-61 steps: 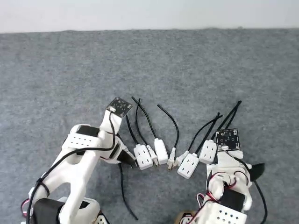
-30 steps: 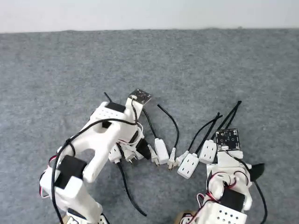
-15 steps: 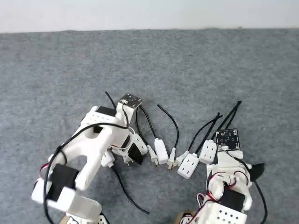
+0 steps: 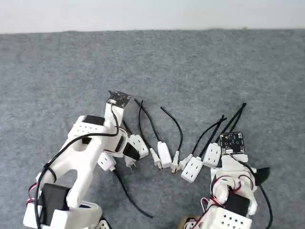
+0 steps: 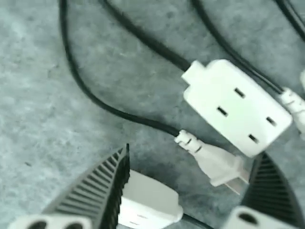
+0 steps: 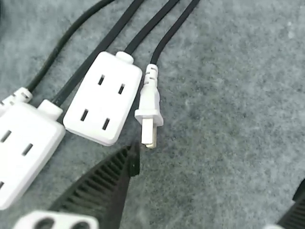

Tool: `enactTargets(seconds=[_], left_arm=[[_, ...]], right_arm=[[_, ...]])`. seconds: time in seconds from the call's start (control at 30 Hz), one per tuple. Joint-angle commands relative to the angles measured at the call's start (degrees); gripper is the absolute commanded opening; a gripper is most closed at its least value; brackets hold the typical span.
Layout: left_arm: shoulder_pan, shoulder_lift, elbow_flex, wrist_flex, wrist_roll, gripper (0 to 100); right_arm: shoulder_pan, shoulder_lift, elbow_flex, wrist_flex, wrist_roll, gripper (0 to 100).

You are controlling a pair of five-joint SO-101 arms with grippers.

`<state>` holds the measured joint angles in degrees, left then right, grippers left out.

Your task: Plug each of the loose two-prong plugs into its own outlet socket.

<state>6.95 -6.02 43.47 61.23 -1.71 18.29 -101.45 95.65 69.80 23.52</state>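
Tabletop: grey cloth, its lower middle strewn with white fittings on black cords.

Left tool: released, jaws spread, grasping nothing, at lower centre-left of the high view. Left plug lies between the jaws. Left socket is just beside it. A white block, probably another socket, sits by one jaw.

Right tool: released and empty, at lower right of the high view. It hangs over right plug, which lies alongside right socket, touching or nearly so.

Handling, judged: plug bodies are light, hard and smooth, and apt to twist in a pinch. The cords look springy enough to drag a plug off line. Take hold across the flat sides of the body, behind the flange, leaving the prongs free; they are thin and bendable. The sockets are light and will likely slide on the cloth when pushed, so each wants bracing.

Change: left arm swung up-frame, then came back to lower left. Left socket is now further up and left. Block and left plug now show beside it. Stray cord ends further right. Right arm and the fittings near it are unchanged.
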Motion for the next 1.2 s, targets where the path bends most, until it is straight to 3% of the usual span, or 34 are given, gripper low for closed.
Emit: enactTargets(seconds=[0.0,0.3,0.57,0.77,1.17], left_arm=[[-0.6,-2.4,0.3,-1.1,-2.3,38],[4.5,-2.4,1.4,1.7,-2.1,38],[4.0,2.6,2.4,1.8,-2.3,38],[0.2,9.4,-3.6,5.5,-2.5,38],[-0.5,15.7,-10.0,7.9,-5.6,7]], right_arm=[[-0.5,-0.6,0.9,0.7,-0.4,48.7],[-0.5,-0.6,0.9,0.7,-0.4,48.7],[-0.5,-0.6,0.9,0.7,-0.4,48.7],[-0.5,-0.6,0.9,0.7,-0.4,48.7],[-0.5,-0.6,0.9,0.7,-0.4,48.7]])
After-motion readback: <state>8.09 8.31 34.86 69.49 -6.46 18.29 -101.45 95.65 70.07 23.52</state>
